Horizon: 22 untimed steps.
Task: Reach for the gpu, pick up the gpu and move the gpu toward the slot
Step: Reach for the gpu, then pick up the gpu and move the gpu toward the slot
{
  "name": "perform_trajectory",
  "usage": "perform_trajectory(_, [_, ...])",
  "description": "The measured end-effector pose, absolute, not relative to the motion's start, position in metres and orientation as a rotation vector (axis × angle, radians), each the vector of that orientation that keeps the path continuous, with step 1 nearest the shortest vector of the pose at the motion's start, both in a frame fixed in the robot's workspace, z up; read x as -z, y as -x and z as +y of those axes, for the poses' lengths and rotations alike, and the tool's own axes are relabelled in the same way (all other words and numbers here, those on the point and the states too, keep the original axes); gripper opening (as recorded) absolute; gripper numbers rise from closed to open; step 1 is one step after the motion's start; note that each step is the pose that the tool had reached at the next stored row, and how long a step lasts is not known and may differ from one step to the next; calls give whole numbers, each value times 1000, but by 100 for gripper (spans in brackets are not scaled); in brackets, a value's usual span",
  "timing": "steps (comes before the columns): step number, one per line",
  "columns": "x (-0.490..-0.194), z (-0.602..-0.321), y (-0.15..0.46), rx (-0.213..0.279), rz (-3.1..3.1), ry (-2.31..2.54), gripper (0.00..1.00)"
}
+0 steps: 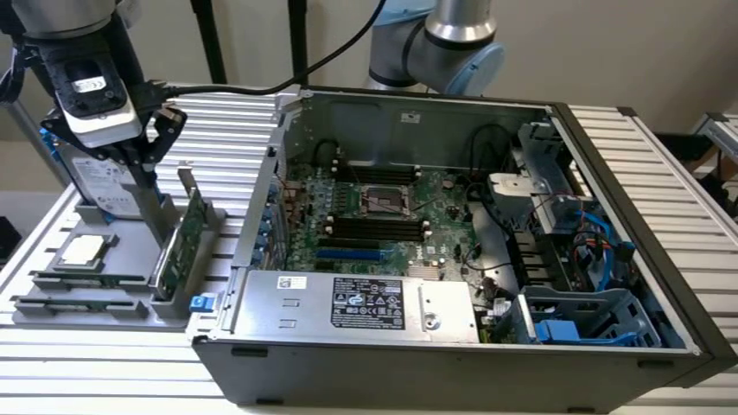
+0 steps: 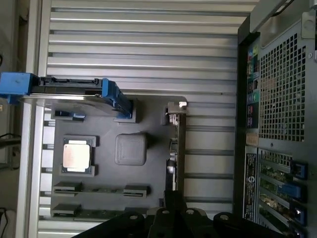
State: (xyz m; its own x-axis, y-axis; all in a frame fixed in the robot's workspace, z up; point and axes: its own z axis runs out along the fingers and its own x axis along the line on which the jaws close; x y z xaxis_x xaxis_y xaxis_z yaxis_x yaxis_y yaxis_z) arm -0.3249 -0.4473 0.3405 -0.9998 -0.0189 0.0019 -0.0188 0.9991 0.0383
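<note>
Reaching step: the gripper (image 1: 150, 206) hangs over the tray (image 1: 104, 313). The gpu (image 1: 194, 226) stands upright at the gripper's 4 o'clock, ungrasped. I cannot tell the jaws' gap. Grasping calls for straddling its top edge.

green gpu (image 1: 188, 246), grey tray (image 1: 121, 249)

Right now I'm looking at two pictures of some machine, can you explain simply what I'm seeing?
It is a robot arm with a gripper at its end. One picture comes from a camera standing off to the side; the other from a camera on the arm's wrist, looking down. On the ribbed table sit an open computer case and a grey tray of parts: a hard drive, a processor chip, memory sticks, and the gpu standing upright. The gripper hangs beside the gpu, which is not yet lifted.
</note>
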Motion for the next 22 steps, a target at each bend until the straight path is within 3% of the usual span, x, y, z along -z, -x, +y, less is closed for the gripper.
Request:
perform_trajectory(14, [-340, -447, 325, 60, -3132, -30, 12])
perform_trajectory(16, [-340, -447, 325, 60, -3131, -29, 18])
perform_trajectory(18, [-340, -447, 325, 60, -3130, -29, 30])
perform_trajectory(21, [-340, -447, 325, 60, -3129, -29, 36])
perform_trajectory(22, [-340, -447, 325, 60, -3128, -29, 42])
